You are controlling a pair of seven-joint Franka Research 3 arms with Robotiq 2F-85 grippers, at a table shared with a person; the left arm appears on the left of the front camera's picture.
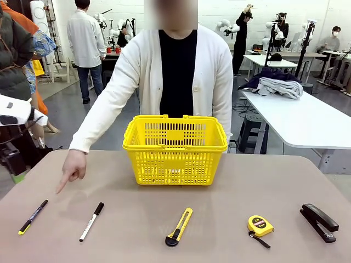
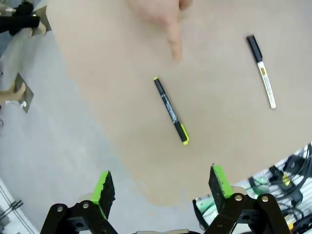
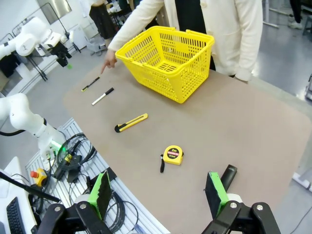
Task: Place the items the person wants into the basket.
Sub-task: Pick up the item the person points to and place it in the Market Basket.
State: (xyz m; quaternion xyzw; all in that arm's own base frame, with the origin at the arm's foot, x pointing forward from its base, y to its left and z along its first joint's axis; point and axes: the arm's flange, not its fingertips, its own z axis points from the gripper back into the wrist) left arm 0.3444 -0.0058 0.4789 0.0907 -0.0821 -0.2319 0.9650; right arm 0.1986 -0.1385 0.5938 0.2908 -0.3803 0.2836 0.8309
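Person's hand (image 1: 73,169) points at the slim black pen (image 1: 33,217), which lies flat near the tabletop's (image 1: 137,241) left edge, well apart from the yellow basket (image 1: 175,147). Looks light, stiff and probably rolly, so I'd pinch it mid-barrel. Left end effector (image 2: 162,181) hangs over it, spread wide and empty. Right end effector (image 3: 157,190) is the same. One of its fingers half hides the stapler (image 3: 228,173).

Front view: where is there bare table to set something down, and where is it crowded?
Widest free patch: right of the basket, beyond the tape measure and stapler. A bare strip also runs between basket and utility knife. Crowded: the near row of tools, and the left, where the person's hand points near the pen and marker.
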